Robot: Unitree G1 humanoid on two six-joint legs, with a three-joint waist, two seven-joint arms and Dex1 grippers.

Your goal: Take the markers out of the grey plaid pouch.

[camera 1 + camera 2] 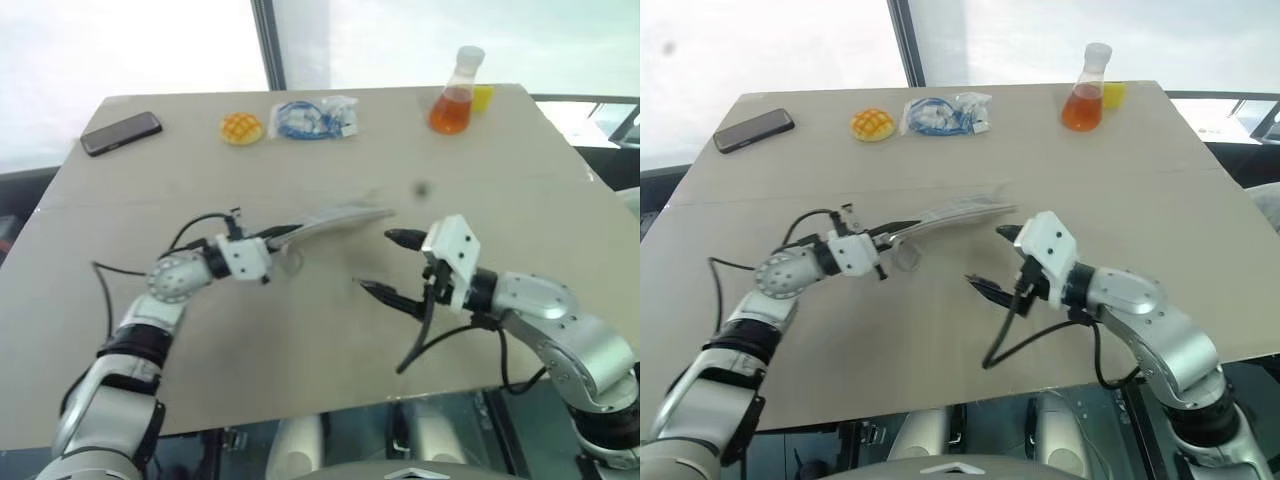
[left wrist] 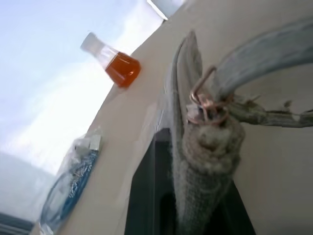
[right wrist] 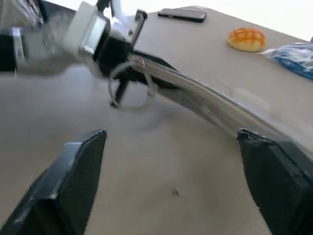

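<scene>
The grey plaid pouch hangs edge-on above the middle of the table, held by one end. My left gripper is shut on that end, where a small metal ring and a cloth loop hang. In the left wrist view the pouch runs up between the fingers. My right gripper is open just right of the pouch's free end, not touching it. From the right wrist, the pouch crosses in front of the spread fingers. The markers are hidden.
Along the table's far edge lie a black phone, a yellow bun-shaped thing, a clear bag with blue cable and a flask of orange liquid beside a small yellow object.
</scene>
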